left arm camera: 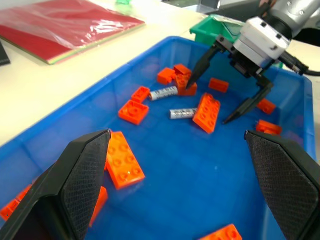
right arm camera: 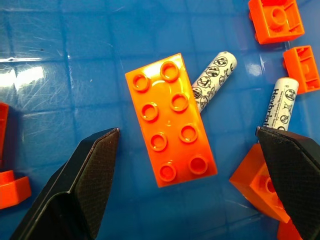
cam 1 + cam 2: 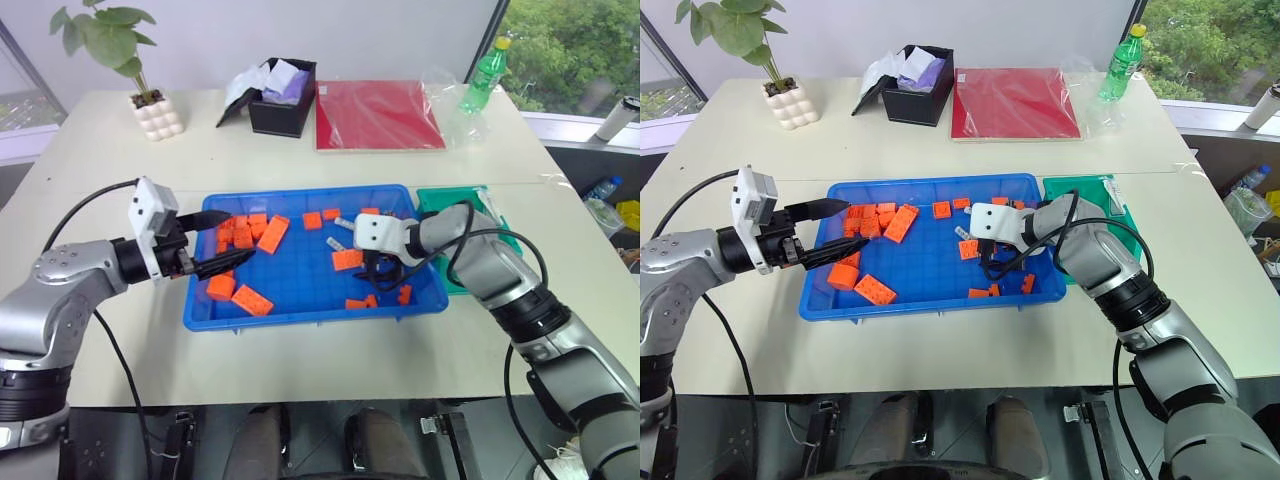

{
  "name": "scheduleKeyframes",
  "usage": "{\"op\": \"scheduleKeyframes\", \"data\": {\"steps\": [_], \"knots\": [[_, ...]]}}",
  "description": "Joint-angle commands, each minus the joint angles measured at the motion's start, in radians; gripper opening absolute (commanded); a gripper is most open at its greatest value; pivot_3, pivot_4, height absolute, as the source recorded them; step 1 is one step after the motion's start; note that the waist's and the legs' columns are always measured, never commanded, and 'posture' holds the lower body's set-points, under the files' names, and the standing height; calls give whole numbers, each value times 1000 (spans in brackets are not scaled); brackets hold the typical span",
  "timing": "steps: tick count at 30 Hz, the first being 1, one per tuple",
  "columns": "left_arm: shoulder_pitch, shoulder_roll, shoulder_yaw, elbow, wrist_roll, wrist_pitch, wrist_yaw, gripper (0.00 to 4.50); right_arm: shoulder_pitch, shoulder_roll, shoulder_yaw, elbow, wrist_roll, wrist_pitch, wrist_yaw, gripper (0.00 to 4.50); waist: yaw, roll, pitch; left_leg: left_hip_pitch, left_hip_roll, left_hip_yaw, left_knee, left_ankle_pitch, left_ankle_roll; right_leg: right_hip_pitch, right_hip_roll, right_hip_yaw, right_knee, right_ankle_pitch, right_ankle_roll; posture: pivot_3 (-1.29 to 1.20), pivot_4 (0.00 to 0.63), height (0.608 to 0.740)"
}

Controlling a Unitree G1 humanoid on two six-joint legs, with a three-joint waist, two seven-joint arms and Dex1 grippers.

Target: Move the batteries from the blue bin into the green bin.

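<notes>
The blue bin [image 3: 300, 285] lies mid-table and holds many orange blocks [image 3: 272, 233]. Two silver batteries [image 2: 214, 81] [image 2: 281, 102] lie on its floor beside a flat orange block [image 2: 171, 120]; the left wrist view shows them too [image 1: 163, 93] [image 1: 183, 113]. My right gripper [image 1: 210, 102] is open and pointed down over that block, one finger on each side, holding nothing. My left gripper [image 3: 238, 236] is open and empty above the bin's left end. The green bin [image 3: 436, 203] stands against the blue bin's right side, partly hidden by my right arm.
At the back of the table stand a potted plant [image 3: 150, 105], a black box [image 3: 283, 100] with tissues, a red folder [image 3: 378, 113] and a green bottle [image 3: 483, 76]. Bare tabletop lies in front of the blue bin and to its left.
</notes>
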Motion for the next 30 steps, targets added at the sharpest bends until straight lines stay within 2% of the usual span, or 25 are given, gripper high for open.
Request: {"op": "scheduleKeyframes", "data": {"steps": [1,25,26,27,30], "knots": [[-4,20,7,-23,7,-20,-16,4500,-4,3,-22,-44,0,8,1,4478,0,0,0,0,0,0,0,0,0,0,0,0,0,0,0,0,150,740],[0,11,18,-19,18,-24,-17,4500,-5,11,-27,-61,6,23,4,4478,0,0,0,0,0,0,0,0,0,0,0,0,0,0,0,0,150,740],[0,11,18,-19,18,-24,-17,4500,-5,12,-28,-62,8,25,4,3969,0,0,0,0,0,0,0,0,0,0,0,0,0,0,0,0,150,740],[0,10,18,-18,18,-25,-16,4500,-5,13,-29,-61,9,26,3,3680,0,0,0,0,0,0,0,0,0,0,0,0,0,0,0,0,150,740],[-1,10,18,-17,19,-26,-16,4500,-5,14,-32,-61,9,24,-1,2445,0,0,0,0,0,0,0,0,0,0,0,0,0,0,0,0,150,740]]}}
